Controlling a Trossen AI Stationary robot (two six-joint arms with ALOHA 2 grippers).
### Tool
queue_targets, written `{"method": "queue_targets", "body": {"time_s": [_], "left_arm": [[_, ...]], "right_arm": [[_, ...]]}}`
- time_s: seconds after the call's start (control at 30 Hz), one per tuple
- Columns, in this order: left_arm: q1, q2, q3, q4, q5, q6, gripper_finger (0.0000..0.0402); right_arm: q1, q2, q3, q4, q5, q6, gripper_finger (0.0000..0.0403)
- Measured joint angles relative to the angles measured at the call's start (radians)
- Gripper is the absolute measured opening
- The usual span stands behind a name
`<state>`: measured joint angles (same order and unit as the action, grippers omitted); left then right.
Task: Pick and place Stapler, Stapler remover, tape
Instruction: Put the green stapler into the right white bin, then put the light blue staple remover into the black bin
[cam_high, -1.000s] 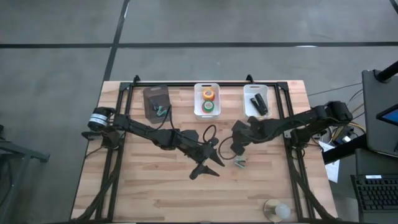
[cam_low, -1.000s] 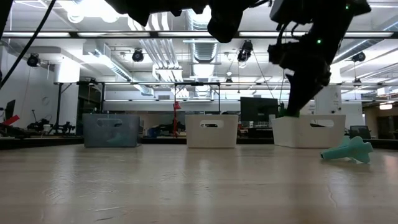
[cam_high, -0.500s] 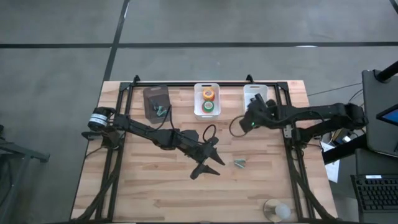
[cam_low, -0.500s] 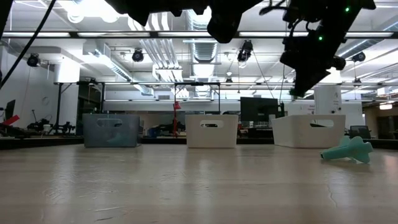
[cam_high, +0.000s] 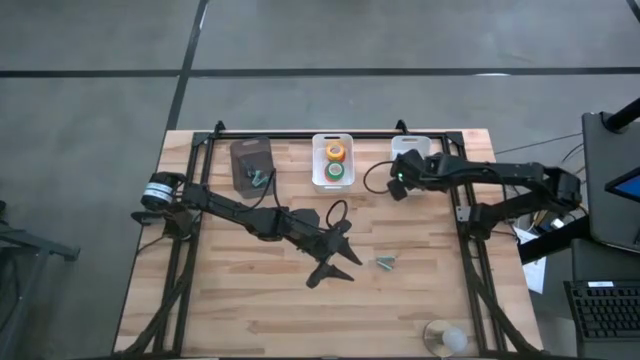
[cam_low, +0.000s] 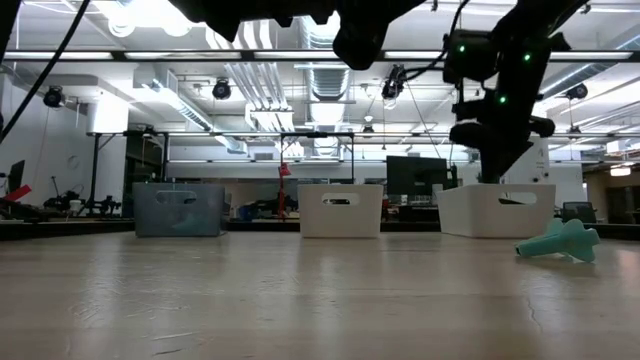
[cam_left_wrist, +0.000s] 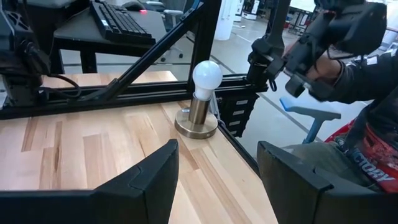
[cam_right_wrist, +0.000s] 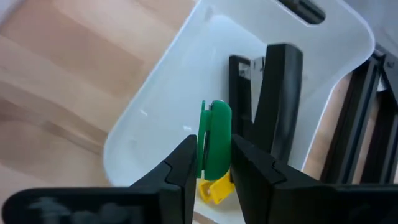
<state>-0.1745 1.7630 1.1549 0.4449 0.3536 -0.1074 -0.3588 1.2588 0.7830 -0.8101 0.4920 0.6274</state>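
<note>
My right gripper (cam_right_wrist: 214, 163) is shut on a small green plastic piece (cam_right_wrist: 216, 134) with a yellow part (cam_right_wrist: 211, 190). It hovers over the right white bin (cam_right_wrist: 155, 118), at the table's far right in the high view (cam_high: 398, 183). A black stapler (cam_right_wrist: 273, 87) lies in that bin. An orange tape roll (cam_high: 335, 152) and a green tape roll (cam_high: 335, 171) sit in the middle white bin (cam_high: 318, 160). A teal claw-shaped piece (cam_high: 385, 262) lies on the table. My left gripper (cam_high: 337, 256) is open, above the table's middle. My right gripper pinches the green piece by its flat sides (cam_right_wrist: 215, 149) between the two fingers (cam_right_wrist: 183, 165), coming from above and pointing down. The piece stands on edge, lifted clear over the white bin's inside, and the yellow part shows at its end near the fingers' roots.
A grey bin (cam_high: 250, 160) stands at the far left, with something greenish in it. A light bulb on a round metal base (cam_high: 445, 338) stands near the table's near right corner. A black frame (cam_high: 300, 133) runs along the far edge and both sides.
My right gripper has moved from the table's middle, beside the teal piece, toward the far edge, and now stands over the right white bin. The teal piece has stayed where it lay.
</note>
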Motion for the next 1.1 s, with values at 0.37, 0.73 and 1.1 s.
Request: {"method": "queue_targets", "body": {"time_s": [0.37, 0.73, 1.1], "left_arm": [[0.000, 0.000, 0.000, -0.005, -0.001, 0.000, 0.0218], [0.000, 0.000, 0.000, -0.009, -0.016, 0.000, 0.0218], [0.000, 0.000, 0.000, -0.012, -0.031, 0.005, 0.0218]], "right_arm": [[-0.022, 0.148, 0.000, 0.006, 0.002, -0.023, 0.0080], [-0.021, 0.139, 0.001, 0.009, 0.005, -0.045, 0.0131], [-0.017, 0.062, 0.014, 0.006, 0.000, -0.088, 0.0184]]}}
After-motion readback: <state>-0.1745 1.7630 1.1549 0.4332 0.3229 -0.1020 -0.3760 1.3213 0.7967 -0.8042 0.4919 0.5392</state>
